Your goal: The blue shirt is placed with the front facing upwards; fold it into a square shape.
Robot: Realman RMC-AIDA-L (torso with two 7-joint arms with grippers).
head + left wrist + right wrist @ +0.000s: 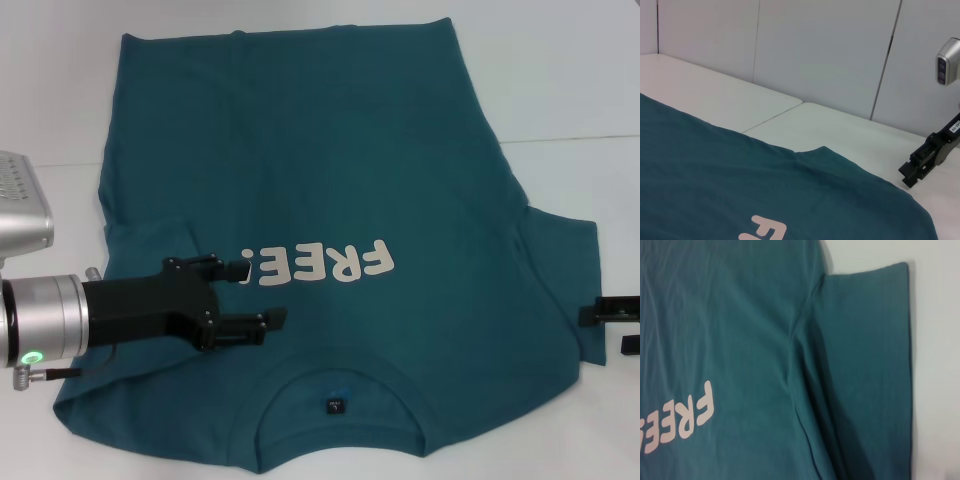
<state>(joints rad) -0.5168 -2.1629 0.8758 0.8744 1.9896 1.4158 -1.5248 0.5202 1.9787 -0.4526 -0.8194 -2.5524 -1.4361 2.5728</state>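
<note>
While the blue shirt [340, 200] lies flat on the table [570, 80], seemingly unfolded, the left gripper [258, 295] hovers released over its chest; the right gripper [612, 325] waits at the sleeve edge, its state unclear.

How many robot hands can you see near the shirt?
2. The left gripper hovers over the blue shirt beside its white lettering, fingers open. The right gripper sits at the sleeve's outer edge.

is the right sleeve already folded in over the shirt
No, in the head view the right sleeve lies spread flat out to the side of the blue shirt, with the right gripper at its edge.
</note>
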